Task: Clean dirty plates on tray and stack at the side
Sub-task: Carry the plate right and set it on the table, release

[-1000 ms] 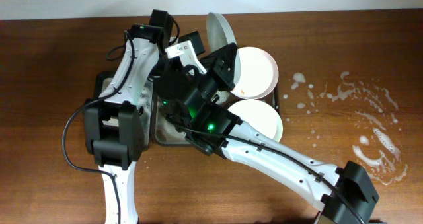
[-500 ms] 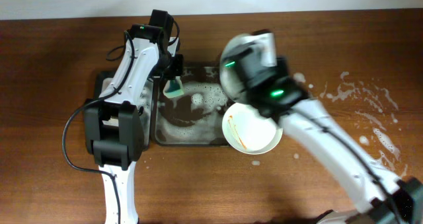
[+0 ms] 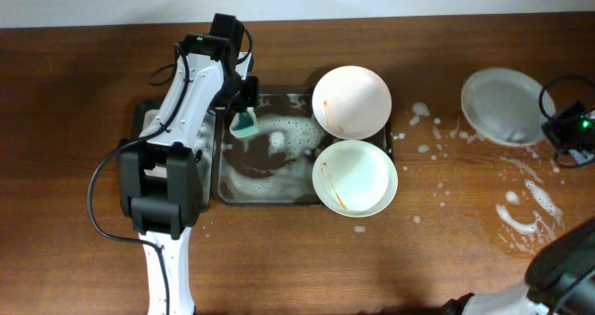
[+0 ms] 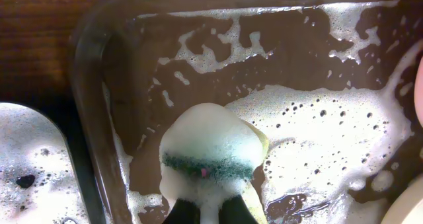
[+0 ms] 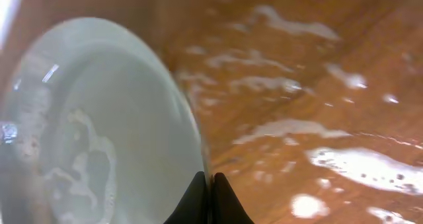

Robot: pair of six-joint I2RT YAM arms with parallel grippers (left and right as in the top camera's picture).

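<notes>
My right gripper (image 5: 211, 184) is shut on the rim of a pale blue-grey plate (image 3: 503, 105) (image 5: 99, 125), held over the foam-spattered wood at the far right (image 3: 530, 199). Two white plates with orange sauce streaks lie at the right end of the large soapy tray (image 3: 265, 190): one at the back (image 3: 351, 102), one at the front (image 3: 355, 177). My left gripper (image 4: 210, 207) is shut on a foamy green sponge (image 4: 210, 151) (image 3: 244, 123) just above the tray's left part (image 4: 99, 65).
A smaller narrow tray (image 3: 146, 122) lies left of the big tray, mostly under the left arm; its foamy corner shows in the left wrist view (image 4: 30, 164). White foam patches dot the wood right of the tray (image 3: 423, 115).
My right arm has swung from over the tray to the far right, carrying the blue-grey plate with it. The two white plates are now uncovered. The left arm has not moved.
</notes>
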